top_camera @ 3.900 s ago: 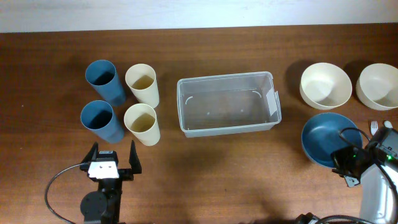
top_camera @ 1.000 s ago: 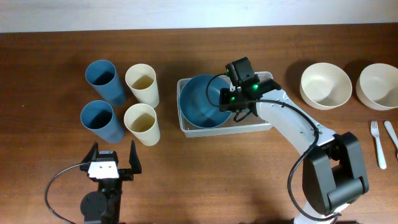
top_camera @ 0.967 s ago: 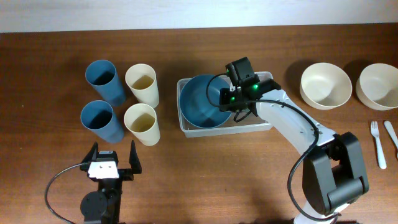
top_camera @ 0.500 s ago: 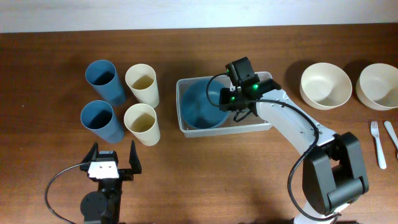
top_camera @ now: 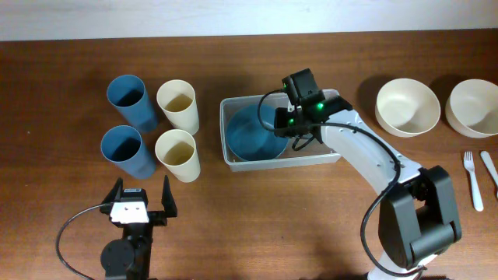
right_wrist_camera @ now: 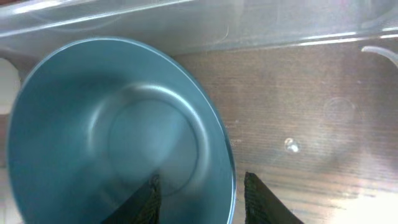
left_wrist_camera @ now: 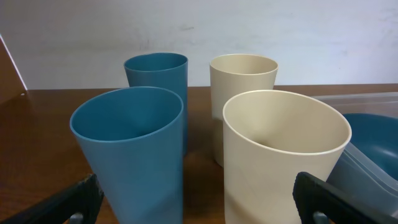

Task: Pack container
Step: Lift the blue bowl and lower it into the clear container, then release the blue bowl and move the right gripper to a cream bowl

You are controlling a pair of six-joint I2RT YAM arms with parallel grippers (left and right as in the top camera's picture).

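The clear plastic container stands mid-table. A blue bowl sits inside its left half. My right gripper hovers over the bowl's right rim. In the right wrist view the bowl rests on the container's floor. The right gripper straddles the rim, one finger inside and one outside, with a gap on both sides, so it is open. My left gripper is open and empty near the front edge, below the cups. In the left wrist view its fingers sit wide apart.
Two blue cups and two cream cups stand left of the container. Two cream bowls sit at the far right, with a fork and another utensil below them.
The right arm carried the blue bowl from the table's right side to the container. In the last second the bowl dropped from rim height to the container's floor. The left arm stayed still.
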